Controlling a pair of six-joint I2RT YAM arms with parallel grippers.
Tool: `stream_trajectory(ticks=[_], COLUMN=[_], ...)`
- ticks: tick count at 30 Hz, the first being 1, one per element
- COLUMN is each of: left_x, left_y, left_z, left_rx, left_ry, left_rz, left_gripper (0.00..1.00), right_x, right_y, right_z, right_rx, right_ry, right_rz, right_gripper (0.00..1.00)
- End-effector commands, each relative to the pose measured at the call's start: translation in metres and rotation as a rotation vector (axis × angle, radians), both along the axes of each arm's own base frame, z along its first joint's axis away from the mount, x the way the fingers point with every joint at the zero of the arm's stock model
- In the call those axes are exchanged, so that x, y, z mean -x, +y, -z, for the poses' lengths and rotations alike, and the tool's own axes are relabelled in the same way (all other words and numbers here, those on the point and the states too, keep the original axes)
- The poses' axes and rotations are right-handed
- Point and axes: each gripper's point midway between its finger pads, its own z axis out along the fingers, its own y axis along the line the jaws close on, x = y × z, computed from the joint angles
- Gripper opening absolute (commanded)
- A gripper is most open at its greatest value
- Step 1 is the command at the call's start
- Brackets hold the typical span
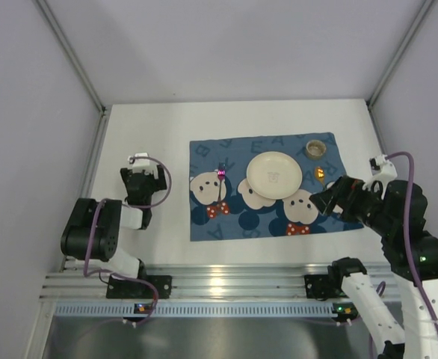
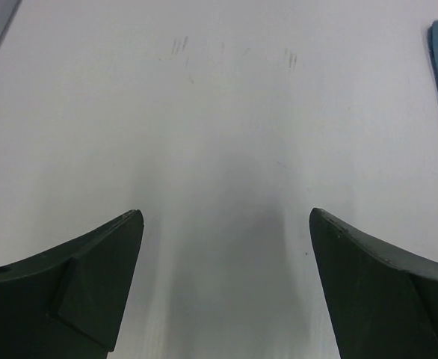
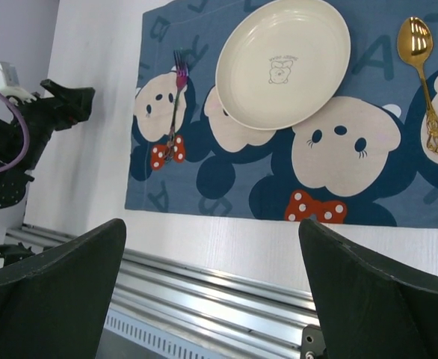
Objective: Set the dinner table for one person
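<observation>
Gaping wide, left gripper (image 2: pixel 225 213) and right gripper (image 3: pixel 211 222) apparently touch nothing.

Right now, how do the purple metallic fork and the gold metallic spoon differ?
Colour aside, the purple metallic fork lies left of the round cream plate, the gold metallic spoon right. Spoon's handle ends in ornate openwork; fork's does too. Both lie flat on the blue cartoon-print mat, heads pointing the same way.

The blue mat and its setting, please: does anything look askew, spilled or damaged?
Nothing is spilled or damaged. The blue mat lies slightly askew to the table edge; fork, plate and spoon lie neatly on it.
</observation>
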Motion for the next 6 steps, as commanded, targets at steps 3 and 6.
stream_trajectory(ticks=[3,6], left_x=[-0.007,-0.008], left_y=[0.003,0.003], left_z=[-0.024,-0.024], left_rx=[0.068,0.068], left_ry=[-0.147,-0.146], left_rz=[0.038,0.037], left_gripper=[0.98,0.98], right_x=[-0.004,-0.009], right_y=[0.008,0.011], right_z=[-0.009,-0.011], right_rx=[-0.041,-0.062], right_ry=[-0.059,-0.062], right_rz=[-0.028,-0.027], right_gripper=[1.0,1.0])
